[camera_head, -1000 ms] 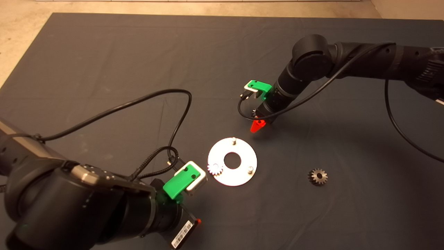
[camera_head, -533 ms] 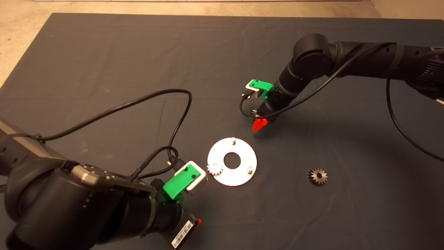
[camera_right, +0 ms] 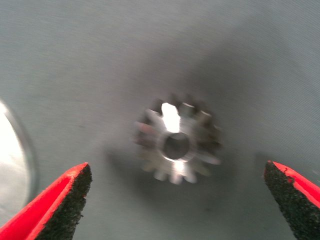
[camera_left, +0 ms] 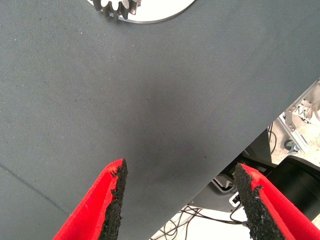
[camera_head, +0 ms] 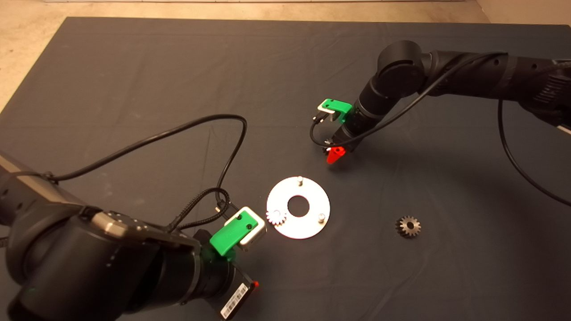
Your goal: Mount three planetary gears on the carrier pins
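The silver carrier plate lies mid-mat with two bare carrier pins. One planetary gear sits on the plate's near-left side, also seen in the left wrist view. A second dark gear lies loose on the mat to the right. My right gripper hovers just beyond the plate, open, with a third gear lying flat on the mat between its fingers, untouched. My left gripper waits open and empty near the plate's near-left.
The left arm fills the lower left corner, with its cable looping over the mat. The plate's rim shows beside the right gripper's finger. Beyond the mat's edge, a metal frame and cables appear.
The right gripper has drifted a little farther from the plate, toward the mat's far side. The left arm, plate and gears have not moved.
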You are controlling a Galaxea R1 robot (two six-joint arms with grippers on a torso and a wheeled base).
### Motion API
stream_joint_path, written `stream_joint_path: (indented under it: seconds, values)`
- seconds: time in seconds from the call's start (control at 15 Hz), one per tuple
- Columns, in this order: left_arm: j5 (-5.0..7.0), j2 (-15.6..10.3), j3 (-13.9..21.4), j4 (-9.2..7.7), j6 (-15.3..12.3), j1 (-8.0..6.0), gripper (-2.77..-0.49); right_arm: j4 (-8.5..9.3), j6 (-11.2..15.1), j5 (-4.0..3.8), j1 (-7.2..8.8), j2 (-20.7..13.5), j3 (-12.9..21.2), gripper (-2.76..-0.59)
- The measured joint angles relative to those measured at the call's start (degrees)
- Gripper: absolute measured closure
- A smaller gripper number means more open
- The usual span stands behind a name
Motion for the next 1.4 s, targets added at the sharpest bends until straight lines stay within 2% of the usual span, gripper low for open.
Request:
stream_joint_path:
  seconds: [0.13,0.8,0.93,1.2,1.4]
  values:
    - [0.01,-0.01,0.00,0.00,0.00,0.00,-1.46,0.01,-0.26,0.06,-0.11,0.44,0.02,-2.54]
    - [0.00,-0.12,0.00,0.00,0.00,0.00,-1.46,0.00,-0.44,0.00,-0.11,0.40,0.02,-1.98]
    - [0.00,-0.12,0.00,0.00,0.00,0.00,-1.46,0.00,-0.44,0.00,-0.24,0.40,0.02,-1.96]
    - [0.00,-0.12,0.00,0.00,0.01,0.00,-1.46,-0.01,-1.15,-0.38,-1.76,0.72,0.02,-1.80]
    - [0.00,-0.14,0.00,0.00,0.09,0.02,-1.46,-0.09,-1.54,-0.88,-1.87,1.28,0.00,-1.68]
